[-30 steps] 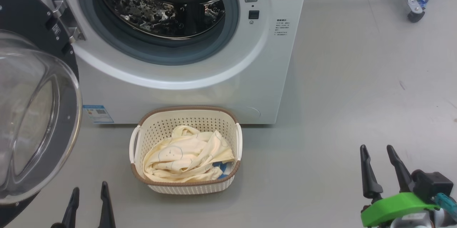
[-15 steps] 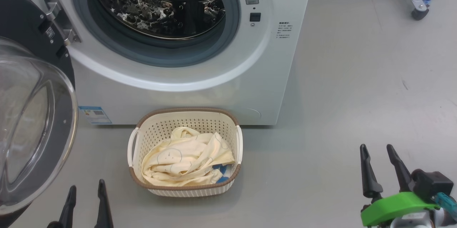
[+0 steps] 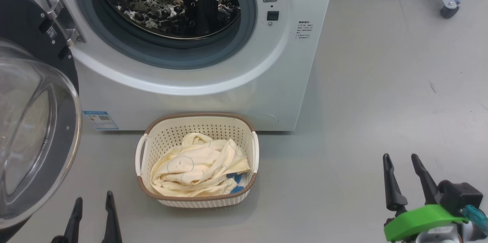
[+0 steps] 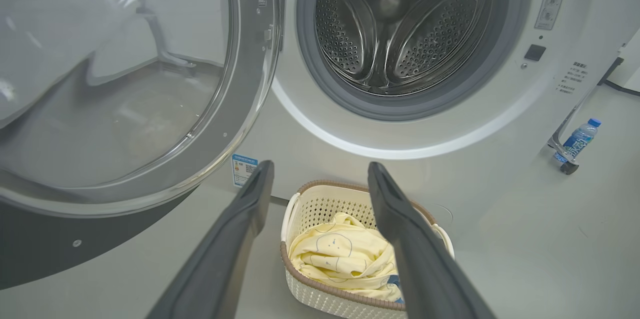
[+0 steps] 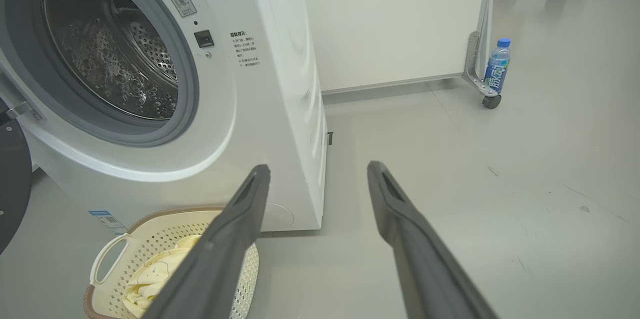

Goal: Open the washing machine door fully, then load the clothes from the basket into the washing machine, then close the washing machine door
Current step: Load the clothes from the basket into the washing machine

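Door (image 3: 34, 128) stands swung wide at the washer's (image 3: 198, 98) left. Clothes (image 3: 194, 167) lie heaped in the basket (image 3: 198, 202), on the floor (image 3: 381, 83) just before the washer. Left gripper (image 3: 94, 196) and right gripper (image 3: 400, 155): fingers spread, holding nothing.

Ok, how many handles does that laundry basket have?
2 on the basket: the left handle on the side nearer the washing machine door, the right handle on the opposite side. Both show fully; none looks hidden.
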